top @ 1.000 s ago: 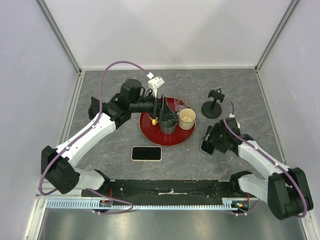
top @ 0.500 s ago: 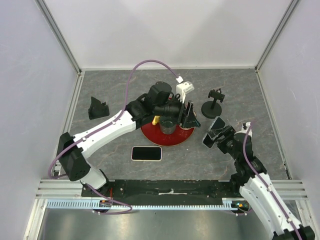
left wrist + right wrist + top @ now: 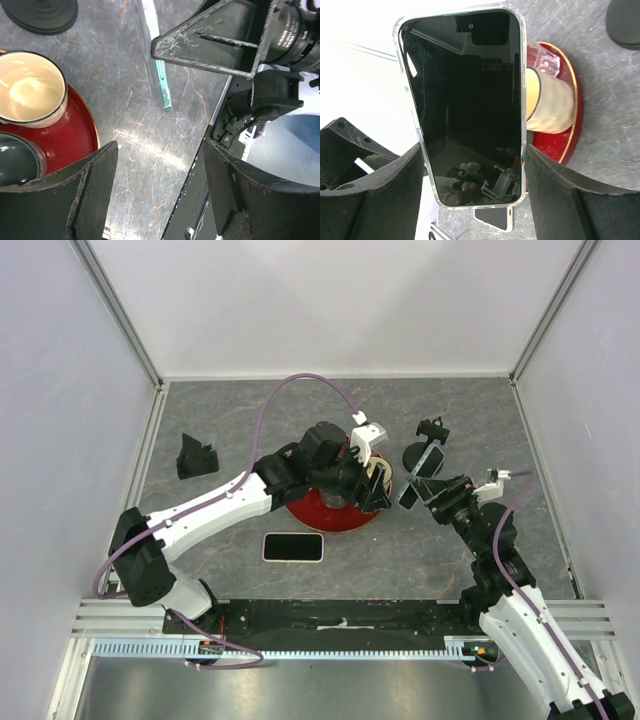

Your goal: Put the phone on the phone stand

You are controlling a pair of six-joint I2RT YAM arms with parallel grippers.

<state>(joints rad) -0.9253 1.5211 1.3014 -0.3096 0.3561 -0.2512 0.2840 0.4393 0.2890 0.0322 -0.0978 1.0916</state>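
Observation:
A phone (image 3: 465, 100) with a black screen and clear case stands upright between my right gripper's (image 3: 472, 165) fingers, which are shut on its two long edges. From above, that phone's back end overlaps the base of the black phone stand (image 3: 428, 445). My left gripper (image 3: 378, 492) reaches across the red tray (image 3: 310, 512) and ends close to the left of the phone. It (image 3: 157, 195) is open, with only bare table between its fingers. Its camera sees the held phone (image 3: 157, 65) edge-on.
A second phone (image 3: 293, 547) lies flat on the table near the front. The tray holds a cream cup (image 3: 27, 87) and a dark cup (image 3: 15, 162). Another black stand (image 3: 196, 455) sits at the far left. Walls close in the table.
My left arm swung right over the tray toward the right gripper. My right gripper carried the phone up and back toward the phone stand.

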